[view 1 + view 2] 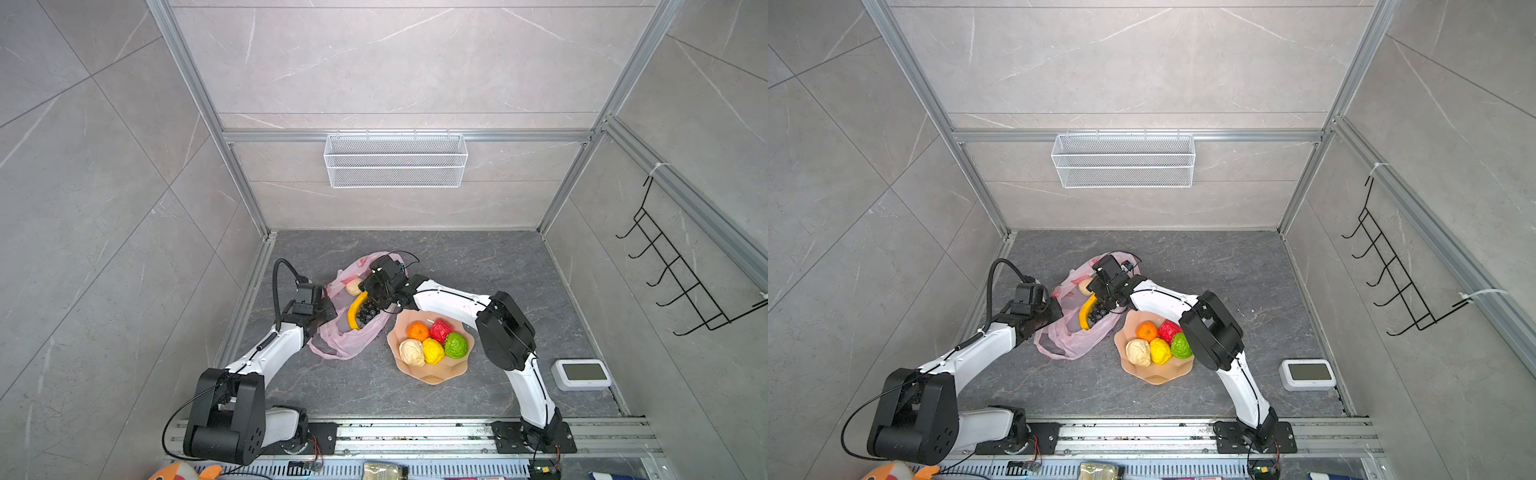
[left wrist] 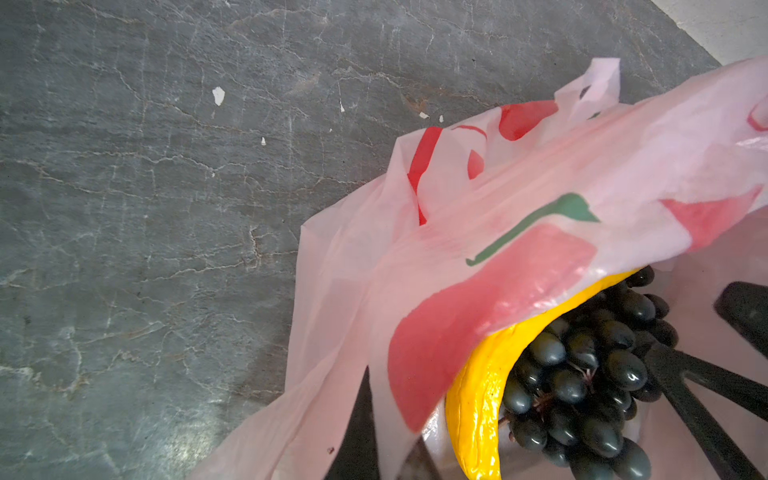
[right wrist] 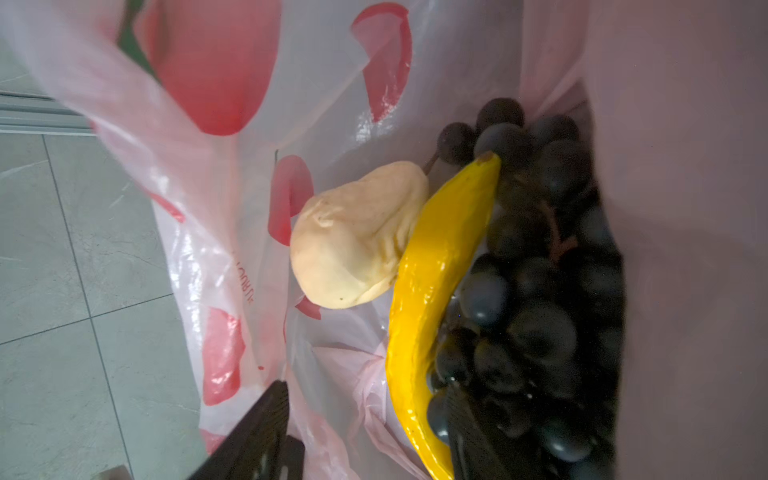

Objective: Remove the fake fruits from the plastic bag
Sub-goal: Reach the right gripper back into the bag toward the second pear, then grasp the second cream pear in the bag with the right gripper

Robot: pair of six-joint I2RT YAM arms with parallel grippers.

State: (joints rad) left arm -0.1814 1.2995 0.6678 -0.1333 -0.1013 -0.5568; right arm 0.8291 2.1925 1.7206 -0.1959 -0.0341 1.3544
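While both arms meet at the plastic bag, both top views show it lying crumpled on the grey counter, left of centre, mouth open. Left tool sits at the bag's left rim. Right tool reaches across from the right into the mouth, directly above the banana and grape bunch. Beige fruit lies in the bag at the banana's far end. Peach plate stands just right of the bag. It carries tangerine, red fruit, green fruit, yellow fruit and second beige fruit, all outside the bag.

Left wrist view: left tool is closed, with pink film pinched between its fingers. The bag hangs as a flap over the banana and grape bunch. Black fingers of the right tool show at the grapes' edge; I cannot tell if they touch.

Right wrist view: right tool has its jaws apart, straddling the near end of the banana. One finger lies on the film side, the other over the grape bunch. The banana sits between them, not clamped. Beige fruit touches the banana's side, farther in than the fingertips.
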